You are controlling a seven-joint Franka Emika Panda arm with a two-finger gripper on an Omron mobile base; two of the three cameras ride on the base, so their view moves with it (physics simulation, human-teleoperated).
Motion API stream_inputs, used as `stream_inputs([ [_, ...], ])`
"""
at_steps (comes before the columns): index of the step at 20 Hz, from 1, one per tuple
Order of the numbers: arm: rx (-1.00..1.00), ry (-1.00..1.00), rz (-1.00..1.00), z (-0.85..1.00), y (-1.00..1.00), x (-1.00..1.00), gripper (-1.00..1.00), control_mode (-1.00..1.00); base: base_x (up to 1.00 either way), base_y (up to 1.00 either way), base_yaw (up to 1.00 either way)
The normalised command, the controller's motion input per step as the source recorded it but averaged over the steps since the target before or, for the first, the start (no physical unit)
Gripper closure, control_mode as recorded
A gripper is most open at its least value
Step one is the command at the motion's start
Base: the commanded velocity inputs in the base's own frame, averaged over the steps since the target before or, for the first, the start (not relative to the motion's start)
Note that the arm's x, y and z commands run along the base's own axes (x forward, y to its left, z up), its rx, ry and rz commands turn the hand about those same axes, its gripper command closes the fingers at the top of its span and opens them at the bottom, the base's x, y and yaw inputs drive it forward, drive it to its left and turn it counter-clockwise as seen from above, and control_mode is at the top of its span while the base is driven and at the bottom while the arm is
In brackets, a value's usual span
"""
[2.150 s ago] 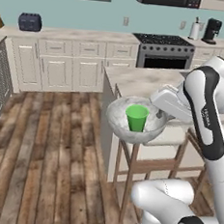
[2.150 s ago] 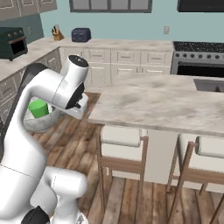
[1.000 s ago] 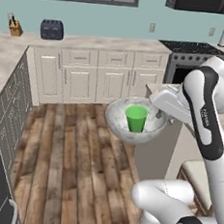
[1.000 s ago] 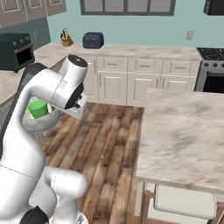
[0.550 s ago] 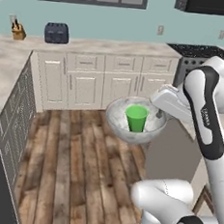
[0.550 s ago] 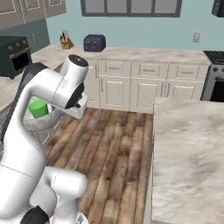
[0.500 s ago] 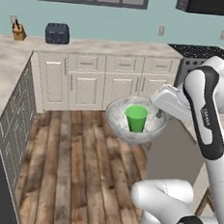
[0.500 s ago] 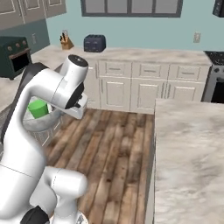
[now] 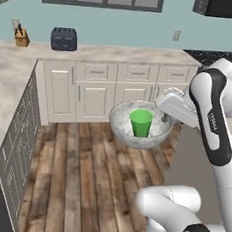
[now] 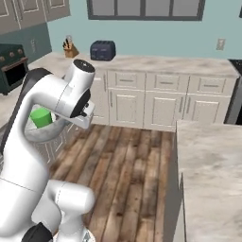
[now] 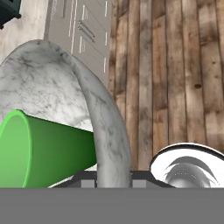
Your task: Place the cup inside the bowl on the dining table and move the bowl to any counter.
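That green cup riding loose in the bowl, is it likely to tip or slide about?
Probably a little. The cup stands upright but loose in the bowl, and its tapered, narrow base looks tippy. The bowl's marbled curve looks slippery. The pincer grips only the rim, so a jolt could topple it.

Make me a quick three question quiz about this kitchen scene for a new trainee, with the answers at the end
1. True or false: the cup stands inside the bowl.
2. What is the tool closed on?
A. the cup's side
B. the bowl's rim
C. a cabinet handle
3. Fill in: the bowl is in the air above the wooden ____, not resting on the counter where the toaster stands.

Key: 1 true; 2 B; 3 floor.
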Motion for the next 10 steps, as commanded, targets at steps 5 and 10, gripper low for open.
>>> stream_inputs([
  [5,0.0,0.0,0.0,0.0,0.0,0.0,1.0,1.0,0.69,0.27,0.0],
  [10,0.0,0.0,0.0,0.0,0.0,0.0,1.0,1.0,0.74,0.24,0.0],
])
